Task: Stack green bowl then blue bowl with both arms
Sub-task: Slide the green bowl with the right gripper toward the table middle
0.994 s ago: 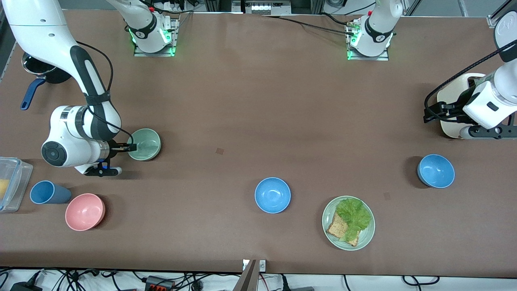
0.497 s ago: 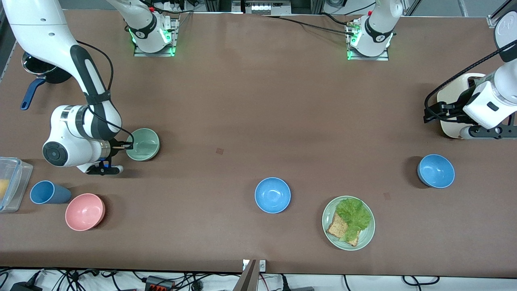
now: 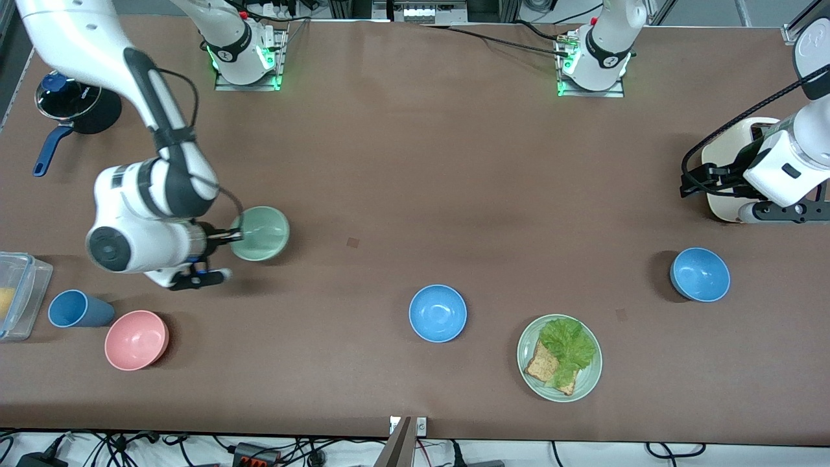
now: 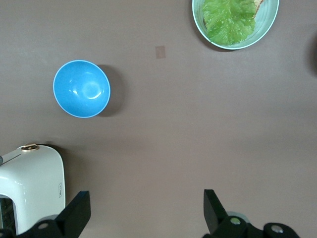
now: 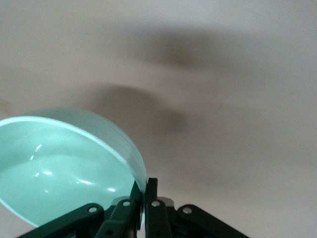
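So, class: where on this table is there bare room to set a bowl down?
Bare table stretches between the green bowl held by the right gripper and the toaster. Crowded: the right arm's end, around the pink bowl and blue cup.

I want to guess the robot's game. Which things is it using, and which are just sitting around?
Using:
green bowl, pinched at its rim by the right gripper
two blue bowls; either could be the one to stack
left gripper, open, waiting above the table

Just sitting around:
pink bowl
blue cup
plate with lettuce and toast
pot
toaster
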Controlling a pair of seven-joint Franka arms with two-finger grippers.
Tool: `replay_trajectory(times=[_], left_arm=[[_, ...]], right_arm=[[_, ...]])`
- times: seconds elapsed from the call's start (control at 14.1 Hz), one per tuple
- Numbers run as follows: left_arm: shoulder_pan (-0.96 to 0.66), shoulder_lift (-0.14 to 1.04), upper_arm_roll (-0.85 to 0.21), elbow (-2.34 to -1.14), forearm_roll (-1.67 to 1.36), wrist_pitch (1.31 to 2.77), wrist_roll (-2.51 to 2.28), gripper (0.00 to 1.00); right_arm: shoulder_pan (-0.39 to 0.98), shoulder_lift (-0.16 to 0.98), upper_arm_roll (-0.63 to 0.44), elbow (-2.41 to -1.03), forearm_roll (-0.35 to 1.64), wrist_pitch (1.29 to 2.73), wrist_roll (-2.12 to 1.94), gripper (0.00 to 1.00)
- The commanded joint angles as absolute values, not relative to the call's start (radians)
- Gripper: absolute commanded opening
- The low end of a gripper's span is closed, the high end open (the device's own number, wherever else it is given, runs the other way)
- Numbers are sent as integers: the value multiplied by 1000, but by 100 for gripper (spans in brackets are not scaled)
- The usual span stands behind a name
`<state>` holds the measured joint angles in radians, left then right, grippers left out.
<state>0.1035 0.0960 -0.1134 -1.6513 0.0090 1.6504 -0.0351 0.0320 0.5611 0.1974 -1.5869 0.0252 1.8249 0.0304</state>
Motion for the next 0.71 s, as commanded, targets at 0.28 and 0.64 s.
replay_trajectory(times=[0.28, 0.64], left_arm=[[109, 107, -118, -1634, 12, 1637, -48, 100], [127, 156, -112, -1634, 12, 1634, -34, 100]], right_arm=[[336, 627, 227, -1523, 60, 1876, 385, 0], [503, 696, 224, -1523, 138, 1971, 586, 0]])
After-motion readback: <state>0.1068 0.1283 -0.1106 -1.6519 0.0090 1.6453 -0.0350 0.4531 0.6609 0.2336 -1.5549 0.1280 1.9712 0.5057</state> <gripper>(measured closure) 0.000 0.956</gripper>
